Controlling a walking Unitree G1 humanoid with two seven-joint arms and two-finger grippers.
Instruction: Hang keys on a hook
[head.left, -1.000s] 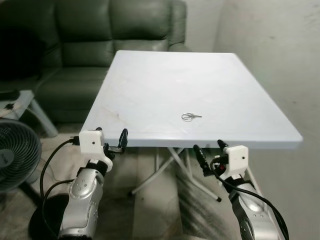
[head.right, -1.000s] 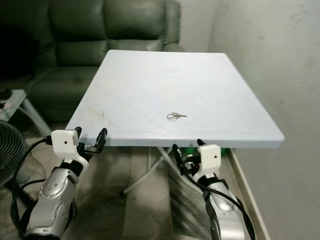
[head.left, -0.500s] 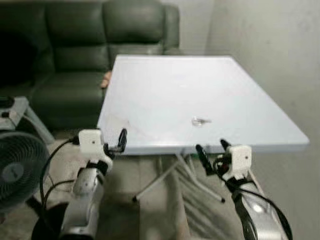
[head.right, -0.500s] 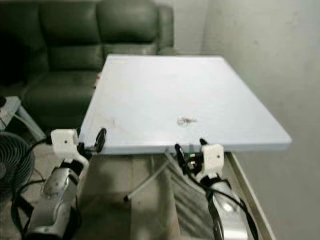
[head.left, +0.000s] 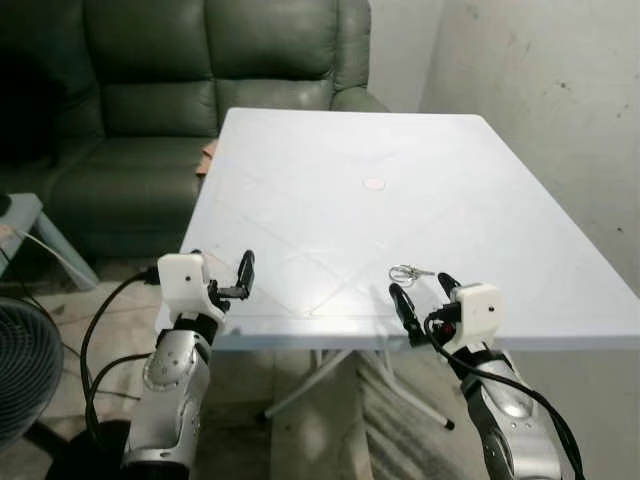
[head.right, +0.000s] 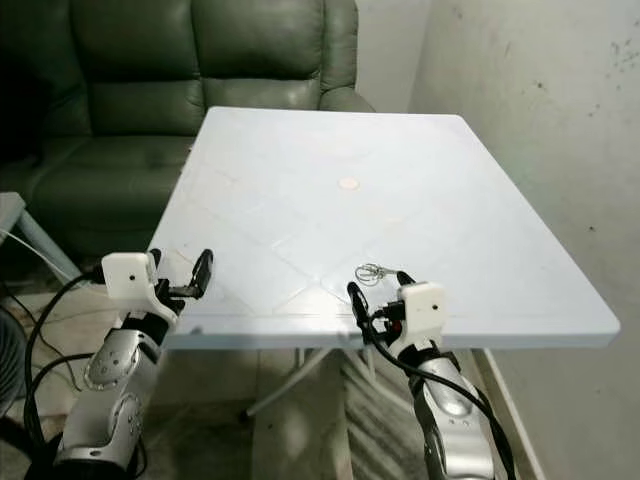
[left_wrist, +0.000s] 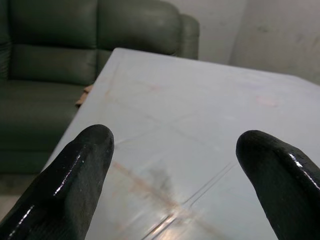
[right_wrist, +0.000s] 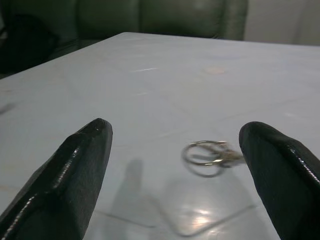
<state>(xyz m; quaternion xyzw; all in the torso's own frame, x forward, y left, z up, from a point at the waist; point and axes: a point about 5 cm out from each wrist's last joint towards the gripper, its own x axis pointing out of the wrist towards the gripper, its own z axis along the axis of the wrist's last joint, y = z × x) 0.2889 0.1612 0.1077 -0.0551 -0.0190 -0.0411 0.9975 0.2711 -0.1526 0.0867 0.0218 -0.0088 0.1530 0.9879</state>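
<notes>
Fan on the floor at far left, sofa behind it. Left claw hovers at the near left edge of the white counter, fingers apart, holding nothing. A small round mark sits mid-counter. Keys lie flat on the counter near its front edge, just beyond the right claw, not touched. Right claw fingers are spread wide; in the right wrist view the keys sit between the two tips but nearer one finger. Step in hand: grasping the keys. To do it well, probably shift the right claw sideways to centre the ring, lower the tips to the counter, then pinch the ring, since flat thin metal slips easily. No hook seen.
</notes>
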